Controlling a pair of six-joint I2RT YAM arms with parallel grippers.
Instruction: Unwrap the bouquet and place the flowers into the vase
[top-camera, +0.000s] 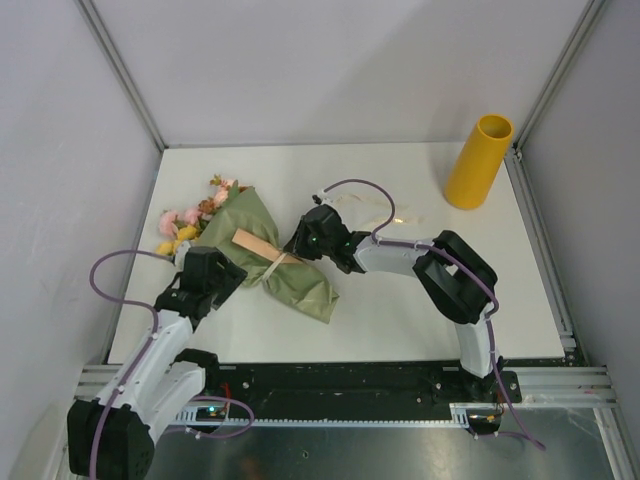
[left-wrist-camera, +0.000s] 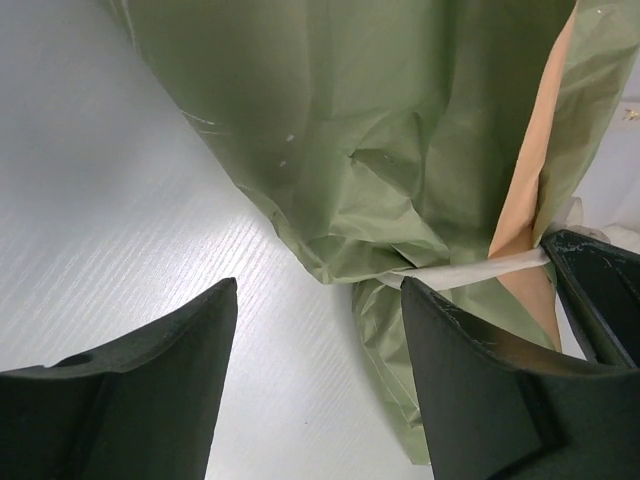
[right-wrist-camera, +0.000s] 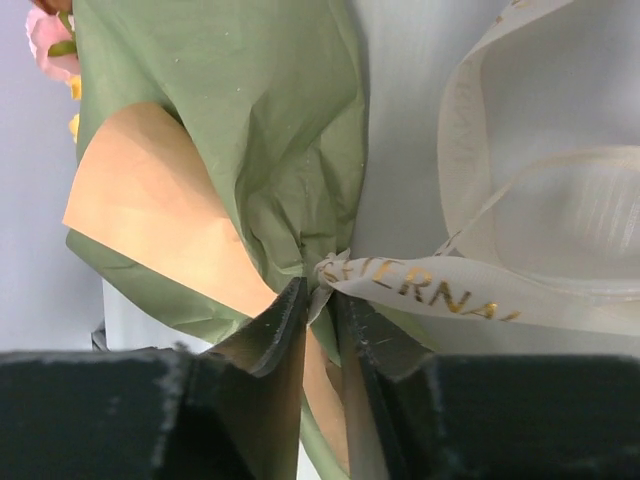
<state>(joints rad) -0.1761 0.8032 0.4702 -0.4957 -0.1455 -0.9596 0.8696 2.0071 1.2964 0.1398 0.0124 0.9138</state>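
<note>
The bouquet lies on the white table, its olive-green paper showing a peach inner fold. Pink, yellow and brown flowers stick out at its far-left end. A cream ribbon with gold letters ties the narrow waist. My right gripper is pinched on this ribbon at the knot; from above it sits at the bouquet's right side. My left gripper stands open over bare table beside the wrap's waist, holding nothing. The mustard-yellow vase stands upright at the far right.
Loose loops of the ribbon trail on the table behind the right arm. Grey walls with metal posts close in the table on three sides. A black rail runs along the near edge.
</note>
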